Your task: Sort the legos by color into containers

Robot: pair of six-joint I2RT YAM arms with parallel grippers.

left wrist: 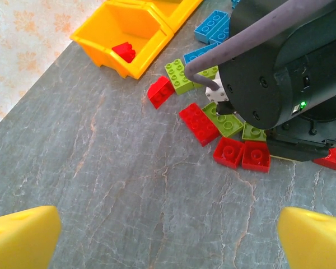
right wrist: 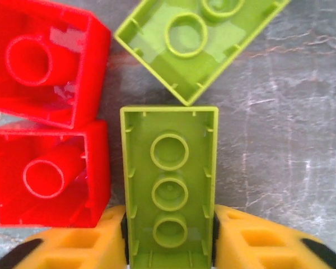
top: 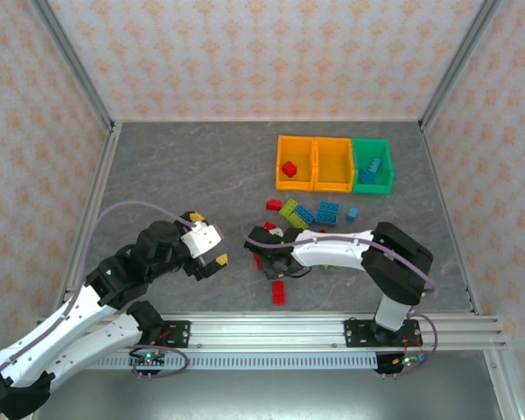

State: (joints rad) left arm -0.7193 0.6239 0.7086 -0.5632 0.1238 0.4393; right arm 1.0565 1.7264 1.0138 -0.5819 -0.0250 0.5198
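Clamped between the pads of the right gripper (right wrist: 169,241): a lime brick (right wrist: 169,179), hollow side up (two red bricks (right wrist: 45,174) just beside it). Left gripper (left wrist: 168,241) spread wide, nothing between its fingers, above grey marbled table (left wrist: 101,185). Farther out from both, the containers (top: 334,164); patterned walls (top: 245,52) around.

A lab test cell: aluminium frame (top: 271,325), patterned wall panels (top: 262,52), grey tabletop (top: 184,175).

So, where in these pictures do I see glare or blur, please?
Right wrist view: white glare on the upper red brick; the lime brick between the right fingers is sharp. Left wrist view: the left fingers at the bottom corners are blurred, the loose bricks beyond sharp. Top view: even light, only soft shadows on the table.
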